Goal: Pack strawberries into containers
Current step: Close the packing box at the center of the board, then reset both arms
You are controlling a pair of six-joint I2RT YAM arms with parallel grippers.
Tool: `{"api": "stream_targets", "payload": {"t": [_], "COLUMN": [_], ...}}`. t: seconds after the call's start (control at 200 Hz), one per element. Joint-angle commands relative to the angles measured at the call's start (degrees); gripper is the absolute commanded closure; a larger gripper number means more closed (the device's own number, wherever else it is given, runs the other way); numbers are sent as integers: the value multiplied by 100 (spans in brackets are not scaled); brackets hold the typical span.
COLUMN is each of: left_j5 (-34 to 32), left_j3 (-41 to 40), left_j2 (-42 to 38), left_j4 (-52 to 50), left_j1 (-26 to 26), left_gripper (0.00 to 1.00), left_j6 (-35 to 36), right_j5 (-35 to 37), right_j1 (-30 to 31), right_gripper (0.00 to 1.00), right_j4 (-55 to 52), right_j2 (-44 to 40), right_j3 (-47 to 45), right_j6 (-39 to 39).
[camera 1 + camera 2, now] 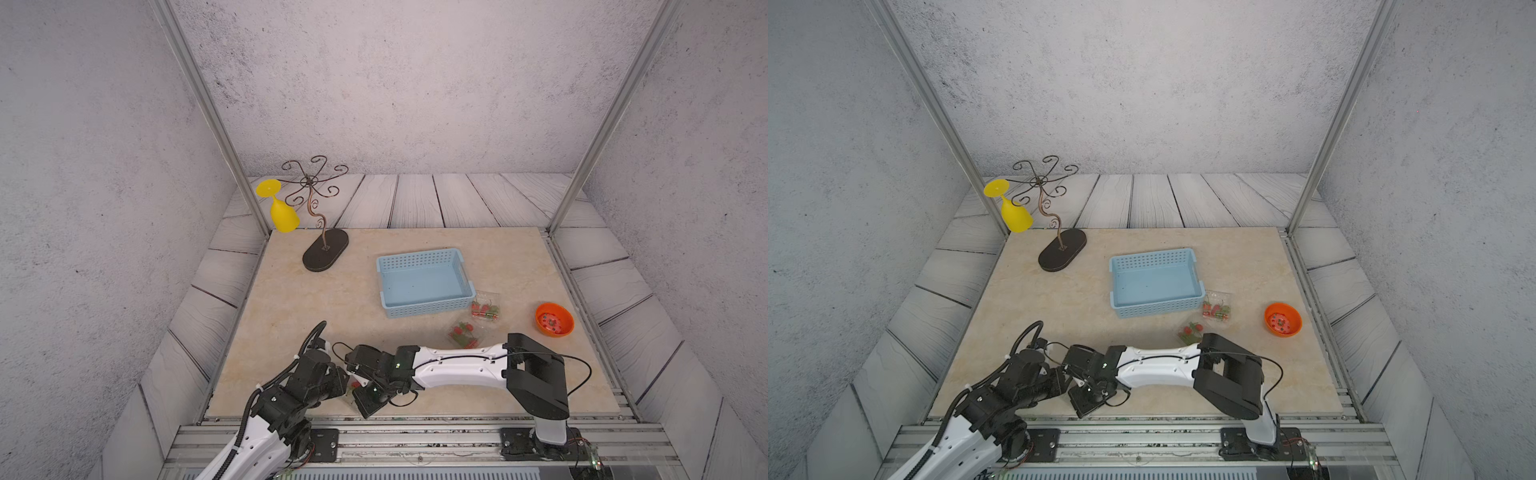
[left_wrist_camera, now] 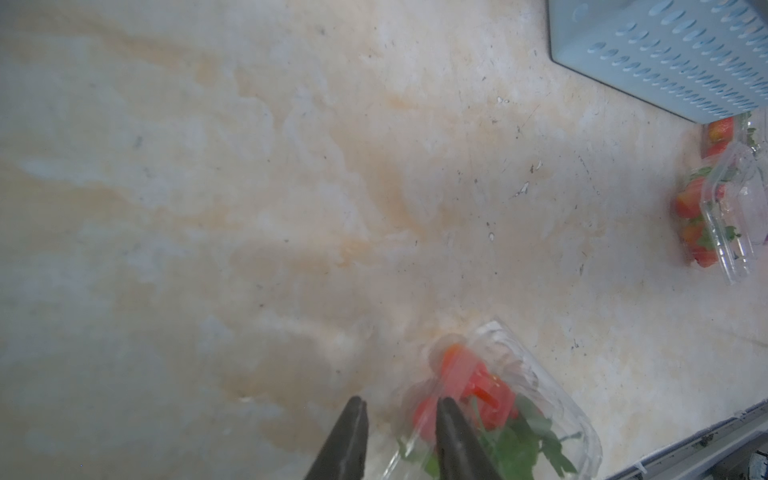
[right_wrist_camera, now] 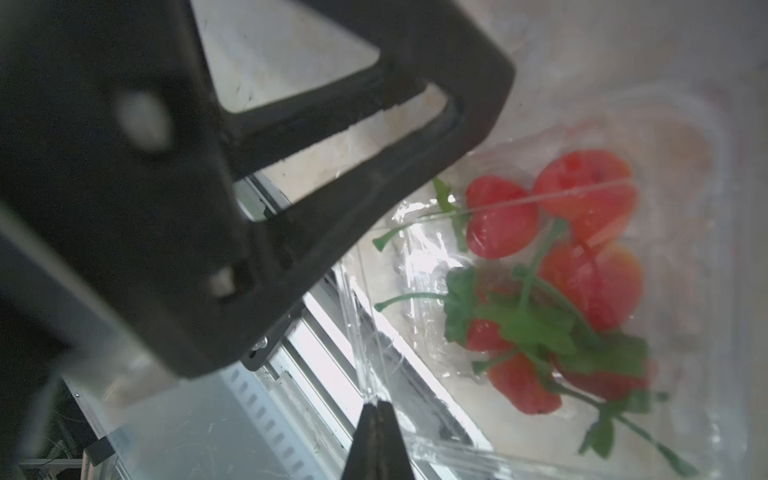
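Reds and greens under clear plastic!
Bright red strawberries [image 3: 503, 220] with green leafy caps glow through the clear glossy plastic clamshell container [image 3: 419, 253]; the cream tabletop [image 1: 316, 316] swirls with beige marbling, the light blue plastic basket [image 1: 428, 309] shows rows of punched holes, the orange bowl [image 1: 540, 316] is speckled inside, the yellow plastic goblet [image 1: 284, 218] is plain, and the scrolled wire stand [image 1: 325, 251] is dark brown.

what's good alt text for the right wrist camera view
The right gripper, tips shut, pinches the edge of a clear clamshell container holding several red strawberries with green caps and stems. The left gripper, a blurred black frame, looms close beside it above the marble tabletop and a metal rail.
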Motion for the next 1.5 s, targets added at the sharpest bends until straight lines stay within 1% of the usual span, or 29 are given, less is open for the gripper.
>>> {"api": "stream_targets", "payload": {"t": [0.0, 0.255, 0.45, 0.52, 0.631, 0.781, 0.896, 0.956, 1.026, 1.061, 1.121, 1.176, 1.211, 1.216, 1.231, 1.236, 1.246, 1.261, 1.301, 1.336, 1.346, 1.416, 1.496], "left_j5": [-23, 0, -133, -280, -464, -825, -1340, -1506, -1679, -1857, -2088, -1994, -1858, -1826, -1719, -1672, -1594, -1509, -1504, -1650, -1709, -2265, -2861], "left_j3": [-23, -18, 131, 234, 298, 531, 677, 721, 812, 863, 928, 953, 905, 889, 856, 847, 827, 799, 814, 876, 891, 1128, 1326], "left_j2": [-26, -14, -102, -134, -160, 59, 469, 720, 1044, 1203, 1446, 1640, 1768, 1787, 1854, 1879, 1931, 2012, 2273, 2540, 2610, 3063, 3488], "left_j4": [-70, -54, -80, -32, 225, 616, 1113, 1531, 1965, 2156, 2483, 2862, 3175, 3245, 3437, 3499, 3631, 3797, 4117, 4331, 4382, 4450, 4587], "left_j1": [-33, -33, -33, -33, -38, -33, -16, 6, 84, 146, 426, 908, 1320, 1382, 1528, 1600, 1726, 1883, 2195, 2359, 2388, 2496, 2505], "left_gripper": [67, 67, 67, 67, 67, 67, 67, 66, 66, 65, 61, 57, 54, 54, 48, 48, 43, 40, 32, 29, 28, 23, 19], "left_j6": [7, 32, 122, 146, 120, 281, 576, 709, 866, 950, 1087, 1251, 1198, 1191, 1177, 1180, 1182, 1215, 1283, 1430, 1456, 1748, 2280], "right_j5": [185, 157, 555, 727, 1003, 1473, 1822, 1897, 2108, 2319, 2721, 2947, 3335, 3408, 3637, 3722, 3895, 4124, 4789, 5353, 5561, 6245, 6648], "right_j1": [33, 24, -25, -87, -251, -799, -1426, -1854, -2216, -2417, -2830, -3286, -3548, -3586, -3690, -3718, -3781, -3879, -4136, -4331, -4415, -4806, -5266], "right_gripper": [100, 100, 100, 89, 76, 60, 55, 54, 52, 51, 49, 44, 40, 39, 36, 35, 32, 29, 16, 1, 1, 1, 1], "right_j4": [-205, -131, -502, -686, -851, -814, -944, -1015, -1109, -1186, -1185, -1064, -968, -951, -898, -876, -838, -785, -563, -241, -97, 538, 1607], "right_j2": [211, 282, -109, -259, -504, -1090, -1494, -1723, -1969, -2084, -2322, -2592, -2774, -2802, -2869, -2902, -2958, -3037, -3239, -3398, -3453, -3639, -3605], "right_j3": [-199, -231, -85, -10, 29, -214, -358, -481, -550, -575, -724, -949, -1108, -1137, -1219, -1250, -1297, -1377, -1599, -1860, -1962, -2336, -2835], "right_j6": [111, 99, -67, -166, -249, -402, -705, -924, -1152, -1242, -1309, -1350, -1354, -1355, -1349, -1344, -1331, -1306, -1299, -1361, -1394, -1658, -2496]}}
